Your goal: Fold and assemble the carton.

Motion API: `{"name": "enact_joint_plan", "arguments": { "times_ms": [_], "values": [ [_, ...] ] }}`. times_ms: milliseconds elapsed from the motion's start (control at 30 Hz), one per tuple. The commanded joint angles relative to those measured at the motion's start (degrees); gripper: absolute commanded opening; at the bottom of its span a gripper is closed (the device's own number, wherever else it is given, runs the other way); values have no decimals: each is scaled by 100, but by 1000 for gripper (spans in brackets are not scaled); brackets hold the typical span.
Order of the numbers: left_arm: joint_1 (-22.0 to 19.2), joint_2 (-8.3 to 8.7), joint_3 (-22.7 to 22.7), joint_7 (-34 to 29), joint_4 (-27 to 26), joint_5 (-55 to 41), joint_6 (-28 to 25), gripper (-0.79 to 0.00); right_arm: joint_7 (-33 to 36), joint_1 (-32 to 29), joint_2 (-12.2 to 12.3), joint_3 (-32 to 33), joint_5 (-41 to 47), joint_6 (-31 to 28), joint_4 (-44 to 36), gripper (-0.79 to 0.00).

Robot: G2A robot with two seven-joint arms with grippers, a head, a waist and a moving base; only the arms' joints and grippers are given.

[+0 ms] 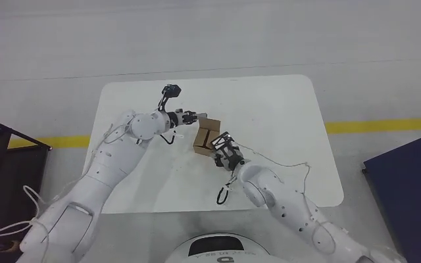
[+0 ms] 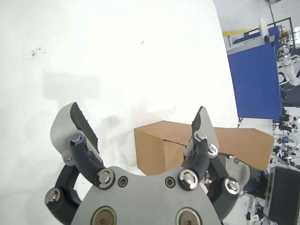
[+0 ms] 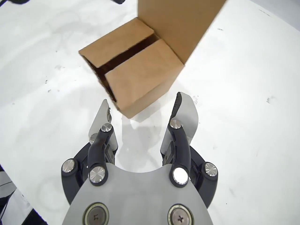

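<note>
Plain brown carton (image 1: 206,137) sat mid-table (image 1: 283,112), two flaps folded in, one flap upright. Left gripper (image 2: 138,107) and right gripper (image 3: 141,98) each had fingers spread apart, just beside carton on opposite sides

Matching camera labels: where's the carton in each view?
Top view: carton between left gripper and right gripper.
Left wrist view: carton just past the open jaws, partly hidden by one of them.
Right wrist view: carton just ahead of the open jaws, one flap standing upright.
Shared landmark: the white table under the carton in all three views.
</note>
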Motion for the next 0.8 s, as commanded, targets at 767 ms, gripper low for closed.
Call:
{"name": "enact_joint_plan", "arguments": {
  "times_ms": [767],
  "values": [
    [1138, 409, -413, -592, -1652, 1633, -316, 0, -523, -307, -21, 964, 920, -284, 273, -406]
  ]
}}
